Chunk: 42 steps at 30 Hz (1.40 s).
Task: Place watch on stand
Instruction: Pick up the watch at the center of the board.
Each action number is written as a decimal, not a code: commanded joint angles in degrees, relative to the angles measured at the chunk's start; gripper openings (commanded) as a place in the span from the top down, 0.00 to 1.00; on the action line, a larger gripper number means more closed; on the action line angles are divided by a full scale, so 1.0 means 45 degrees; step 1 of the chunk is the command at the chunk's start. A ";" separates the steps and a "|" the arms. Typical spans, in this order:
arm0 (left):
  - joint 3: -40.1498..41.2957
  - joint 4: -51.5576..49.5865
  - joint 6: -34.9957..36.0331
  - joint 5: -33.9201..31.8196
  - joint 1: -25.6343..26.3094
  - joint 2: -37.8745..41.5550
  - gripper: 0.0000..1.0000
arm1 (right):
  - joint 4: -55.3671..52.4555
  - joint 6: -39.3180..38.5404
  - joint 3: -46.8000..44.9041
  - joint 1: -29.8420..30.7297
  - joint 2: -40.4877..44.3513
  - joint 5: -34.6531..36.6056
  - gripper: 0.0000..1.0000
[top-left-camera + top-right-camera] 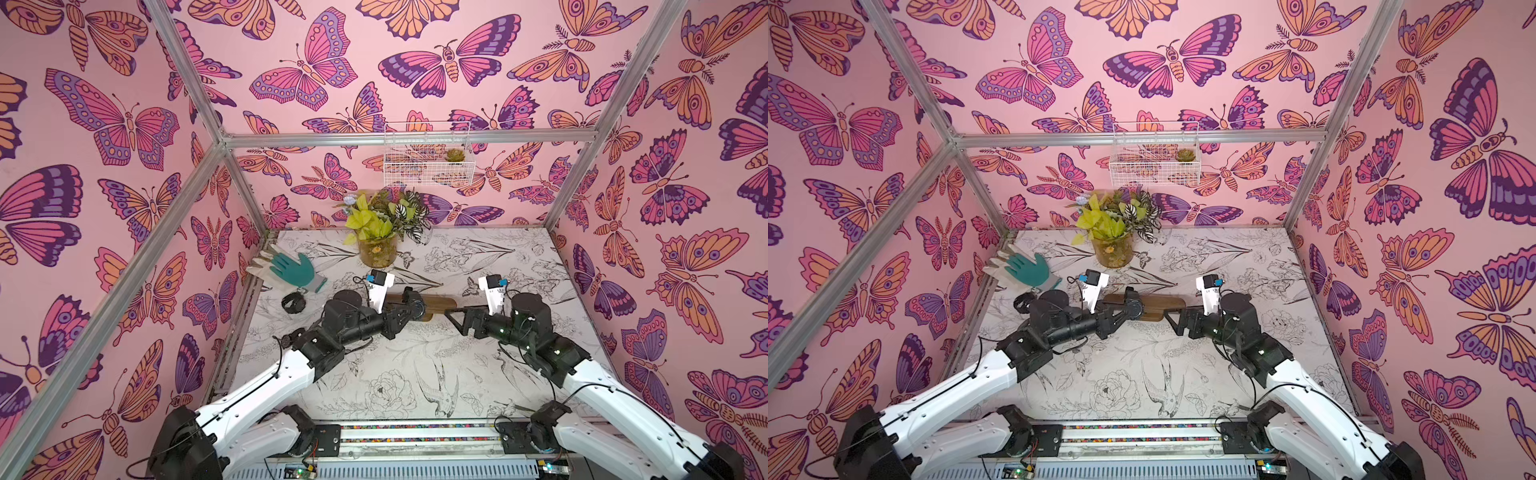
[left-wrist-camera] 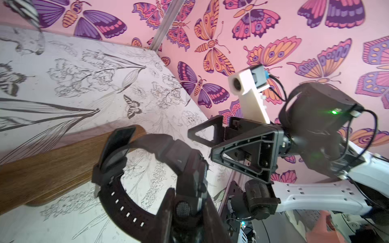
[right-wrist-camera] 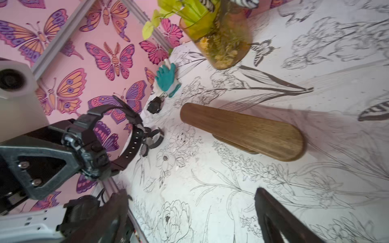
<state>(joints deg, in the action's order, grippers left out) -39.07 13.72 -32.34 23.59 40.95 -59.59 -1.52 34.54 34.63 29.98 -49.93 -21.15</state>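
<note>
While left jaws clamp watch (by its case) | right jaws wide apart, empty

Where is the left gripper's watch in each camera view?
In a top view: watch mid-table, overlapping the stand.
In a top view: watch likewise.
Left wrist: watch close-up, overlapping the stand's end.
Right wrist: watch apart from the stand.
Shared landmark: the stand.

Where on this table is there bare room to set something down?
Widest: the near table, between stand and front rail. Also the far right corner, right of the plant pot. Crowded: far left, with glove and loose watch, and the stand's ends, where the left gripper, holding a watch, and the open right gripper sit.
</note>
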 commanded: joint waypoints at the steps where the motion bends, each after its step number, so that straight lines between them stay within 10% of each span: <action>1: 0.0594 0.3043 -0.0394 0.0518 0.0491 0.0152 0.86 | 0.1390 0.0383 -0.0180 -0.0040 -0.0037 -0.1520 0.09; 31: 0.1305 0.5893 -0.0667 0.1234 0.1662 -0.0175 0.89 | 0.2786 -0.0018 0.0110 0.1168 0.0221 -0.2575 0.49; 42: 0.0682 0.6010 -0.0847 0.2610 0.1672 -0.0747 0.90 | 0.2444 -0.0382 0.0249 0.1161 0.0596 -0.3002 0.44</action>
<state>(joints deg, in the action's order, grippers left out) -34.28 39.00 -35.48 32.10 48.10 -62.06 9.43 34.22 33.87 34.92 -46.46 -32.82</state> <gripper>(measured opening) 0.203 0.560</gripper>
